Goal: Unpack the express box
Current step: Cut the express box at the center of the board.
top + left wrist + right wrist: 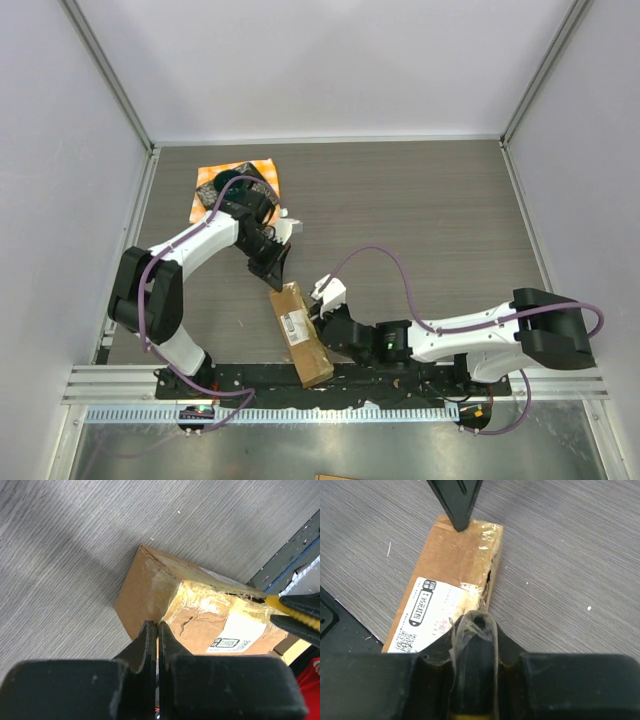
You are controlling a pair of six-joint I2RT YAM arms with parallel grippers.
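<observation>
The express box [301,335], oblong brown cardboard with a white label [427,615] and shiny tape, lies flat near the table's front edge. My left gripper [279,278] is shut and empty, with its tips on the box's far end; this shows in the left wrist view [157,627] and the right wrist view [458,522]. My right gripper [325,322] is shut on a dark, yellow-banded cutter tool [475,650]. The tool's tip is at the box's right edge, where a torn slit [490,582] runs along the seam. The cutter also shows in the left wrist view [295,611].
A dark dish on an orange cloth [240,178] sits at the back left, behind the left arm. A black rail [400,376] runs along the front edge under the box's near end. Grey walls close in the left, back and right sides.
</observation>
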